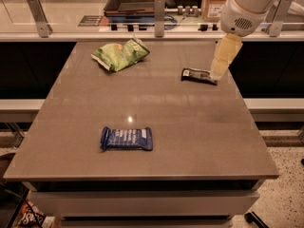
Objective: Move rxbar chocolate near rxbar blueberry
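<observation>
- Counting the snacks on the table (190, 141) gives three: one rxbar blueberry (127, 138), one rxbar chocolate (198, 75) and one green chip bag (121, 55).
- One arm (249, 4) is in view, white, with one gripper (217, 74) at its end.
- The rxbar blueberry lies flat near the front edge of the table, left of centre, with its long side running left to right.
- Its blue wrapper carries rows of pale lettering, too small to read.
- The rxbar chocolate lies flat well apart from the rxbar blueberry, behind it and to its right, close to the table's right edge.
- Its wrapper is black and glossy with a white patch at the left end; no writing on it can be made out.
- The green chip bag is crumpled and lies well behind the rxbar blueberry, near the table's back edge; its print cannot be read.
- The gripper hangs point down at the right end of the rxbar chocolate, far from the rxbar blueberry, behind it and to the right.
- The gripper is above the table; whether it stands wide or narrow, and whether it touches the black bar, cannot be told.
- Three metal posts (160, 15) stand along the counter beyond the table's back edge.
</observation>
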Available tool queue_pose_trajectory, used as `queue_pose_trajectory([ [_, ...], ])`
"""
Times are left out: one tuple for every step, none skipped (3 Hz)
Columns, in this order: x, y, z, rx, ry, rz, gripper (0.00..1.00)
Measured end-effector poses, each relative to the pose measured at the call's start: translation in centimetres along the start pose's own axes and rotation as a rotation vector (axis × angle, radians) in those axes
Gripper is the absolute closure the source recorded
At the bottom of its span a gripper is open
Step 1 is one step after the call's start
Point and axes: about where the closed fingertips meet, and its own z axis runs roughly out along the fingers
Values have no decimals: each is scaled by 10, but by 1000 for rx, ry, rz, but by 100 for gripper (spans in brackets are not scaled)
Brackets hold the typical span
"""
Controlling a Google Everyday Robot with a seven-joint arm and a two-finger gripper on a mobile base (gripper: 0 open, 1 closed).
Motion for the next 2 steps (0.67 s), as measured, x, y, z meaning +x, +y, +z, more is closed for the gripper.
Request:
queue_pose_trajectory([
  [3,-13,46,-11,76,33,0],
  [3,-13,47,-12,77,34,0],
])
